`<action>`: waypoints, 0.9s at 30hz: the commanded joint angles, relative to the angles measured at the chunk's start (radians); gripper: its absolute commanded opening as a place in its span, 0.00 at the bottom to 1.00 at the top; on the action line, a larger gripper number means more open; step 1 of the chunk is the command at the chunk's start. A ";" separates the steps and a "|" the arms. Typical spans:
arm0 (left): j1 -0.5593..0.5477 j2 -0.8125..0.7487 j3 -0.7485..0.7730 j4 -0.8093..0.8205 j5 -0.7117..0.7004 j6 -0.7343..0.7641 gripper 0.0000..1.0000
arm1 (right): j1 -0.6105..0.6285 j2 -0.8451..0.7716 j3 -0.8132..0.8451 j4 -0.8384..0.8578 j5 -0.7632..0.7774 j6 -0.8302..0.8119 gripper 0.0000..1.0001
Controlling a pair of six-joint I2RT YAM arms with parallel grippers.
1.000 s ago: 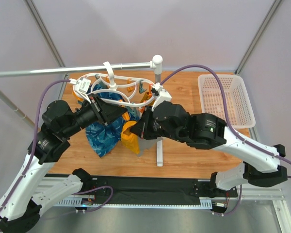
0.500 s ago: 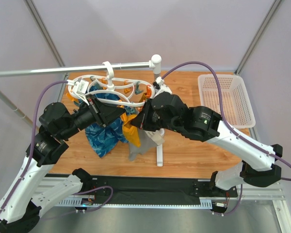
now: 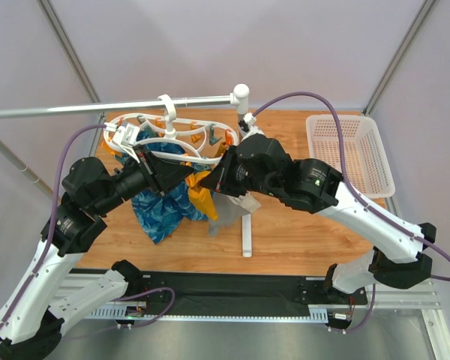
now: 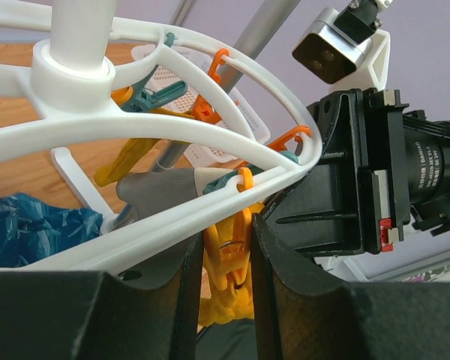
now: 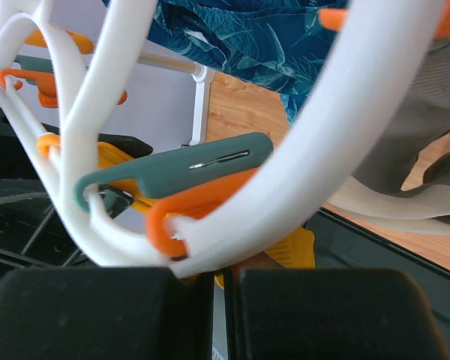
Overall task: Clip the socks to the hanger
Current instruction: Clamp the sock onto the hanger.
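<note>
sock clipping looks mid-way: one sock visibly pegged already.
white plastic oval double-ring hanger hangs by its hook on the long grey metal rail. one mustard-yellow fabric sock droops just under its near rim; second sock hangs at its right end. left gripper clamps an orange plastic clip. right gripper is pressed together at the rim; whether it pinches sock, cannot tell.

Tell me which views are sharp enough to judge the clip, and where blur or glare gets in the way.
Top view: evenly lit, sharp, no glare, but the hanger is small. Left wrist: hanger soft near the lens, orange clip between the left fingers fairly sharp. Right wrist: hanger fills the frame, blurred and bright; green clip is crisp.
</note>
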 commanded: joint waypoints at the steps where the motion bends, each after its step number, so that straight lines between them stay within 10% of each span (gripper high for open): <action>1: -0.010 0.004 0.020 -0.049 0.067 0.062 0.00 | -0.013 0.048 0.092 -0.023 -0.007 0.025 0.00; 27: -0.008 0.014 0.028 -0.072 0.026 0.119 0.00 | -0.076 0.122 0.144 -0.082 -0.045 0.103 0.00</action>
